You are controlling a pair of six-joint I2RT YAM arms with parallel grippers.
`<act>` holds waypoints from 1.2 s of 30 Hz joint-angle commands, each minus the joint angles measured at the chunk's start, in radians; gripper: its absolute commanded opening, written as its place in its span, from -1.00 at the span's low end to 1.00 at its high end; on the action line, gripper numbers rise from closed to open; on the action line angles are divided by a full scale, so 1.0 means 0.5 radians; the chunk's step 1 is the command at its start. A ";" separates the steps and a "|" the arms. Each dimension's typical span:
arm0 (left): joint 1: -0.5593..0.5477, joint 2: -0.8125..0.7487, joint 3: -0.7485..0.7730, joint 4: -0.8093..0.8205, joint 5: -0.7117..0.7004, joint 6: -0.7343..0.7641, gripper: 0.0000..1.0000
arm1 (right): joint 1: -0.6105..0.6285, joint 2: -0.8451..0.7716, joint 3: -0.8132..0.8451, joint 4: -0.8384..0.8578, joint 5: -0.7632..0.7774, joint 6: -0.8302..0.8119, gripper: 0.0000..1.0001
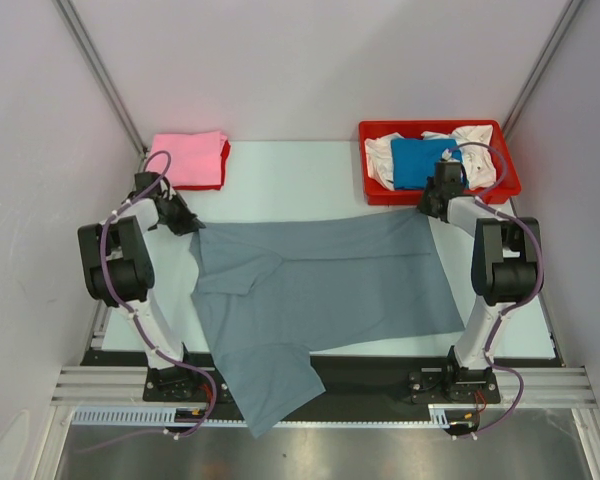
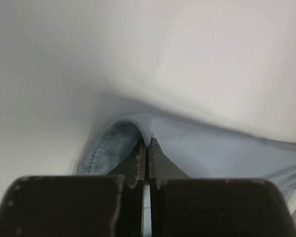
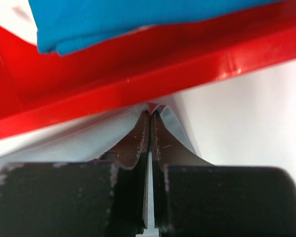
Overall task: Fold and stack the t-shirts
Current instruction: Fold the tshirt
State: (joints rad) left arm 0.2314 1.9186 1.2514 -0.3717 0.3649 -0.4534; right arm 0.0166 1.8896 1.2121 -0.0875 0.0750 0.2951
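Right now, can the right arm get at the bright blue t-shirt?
Probably yes: the right gripper sits just before the red tray, where the bright blue t-shirt lies uncovered on top. But it is shut on a corner of the grey t-shirt and must release that first.

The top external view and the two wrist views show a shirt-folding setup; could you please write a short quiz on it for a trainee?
1. True or false: the left claw and the right claw are each shut on an edge of the grey t-shirt.
2. Where does the bright blue t-shirt lie? A) in the red tray; B) hanging off the near edge; C) under the grey t-shirt.
3. Fill in the blank: the pink t-shirt lies folded at the far ____ corner of the table.

Key: 1 true; 2 A; 3 left.
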 commanded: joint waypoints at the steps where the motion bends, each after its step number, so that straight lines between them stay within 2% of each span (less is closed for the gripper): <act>1: 0.050 -0.091 -0.030 0.127 0.025 -0.056 -0.99 | -0.018 0.034 0.113 0.141 0.138 0.005 -1.00; 5: 0.056 -0.101 -0.085 0.154 0.007 -0.057 -0.99 | -0.085 0.065 0.122 0.129 0.181 0.011 -1.00; 13: 0.068 -0.088 -0.199 0.289 0.065 -0.133 -0.99 | -0.144 0.181 0.220 0.157 0.031 0.106 -0.97; 15: 0.068 -0.079 -0.217 0.320 0.083 -0.142 -0.99 | -0.144 0.218 0.260 0.114 0.007 0.106 -0.75; 16: 0.068 -0.067 -0.211 0.323 0.086 -0.146 -0.92 | -0.144 0.230 0.291 0.086 -0.006 0.103 -0.61; 17: 0.062 -0.067 -0.217 0.326 0.086 -0.149 -0.74 | -0.144 0.228 0.294 0.031 -0.009 0.091 -0.54; 18: 0.065 -0.076 -0.214 0.320 0.053 -0.146 -0.29 | -0.144 0.209 0.300 -0.012 0.006 0.085 -0.48; 19: 0.062 -0.091 -0.223 0.314 0.028 -0.139 -0.12 | -0.144 0.191 0.303 -0.061 0.061 0.091 -0.34; 20: 0.059 -0.140 -0.217 0.302 0.001 -0.109 0.00 | -0.147 0.172 0.303 -0.167 0.086 0.091 -0.32; 21: 0.056 -0.174 -0.211 0.253 -0.085 -0.087 0.28 | -0.144 0.127 0.318 -0.241 0.111 0.097 -0.29; 24: 0.034 -0.315 -0.165 0.118 -0.189 0.011 0.33 | -0.098 0.025 0.367 -0.548 0.261 0.048 -0.19; 25: 0.016 -0.349 -0.135 0.075 -0.281 0.053 0.34 | -0.058 0.001 0.386 -0.640 0.404 0.039 -0.04; 26: 0.004 -0.437 -0.131 0.002 -0.330 0.072 0.35 | -0.052 -0.015 0.428 -0.817 0.448 0.033 -0.01; 29: -0.116 -0.548 -0.159 -0.097 -0.515 0.097 0.39 | -0.039 -0.082 0.444 -1.069 0.473 0.072 0.04; 33: -0.315 -0.610 -0.245 -0.244 -0.784 0.057 0.48 | 0.102 -0.229 0.353 -1.166 0.344 0.121 0.05; 36: -0.334 -0.610 -0.297 -0.214 -0.877 0.017 0.51 | 0.202 -0.383 0.282 -1.132 0.271 0.125 0.06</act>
State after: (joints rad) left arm 0.0746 1.6314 1.1339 -0.4339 0.0425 -0.4438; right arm 0.0704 1.7916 1.3735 -0.6003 0.2375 0.3439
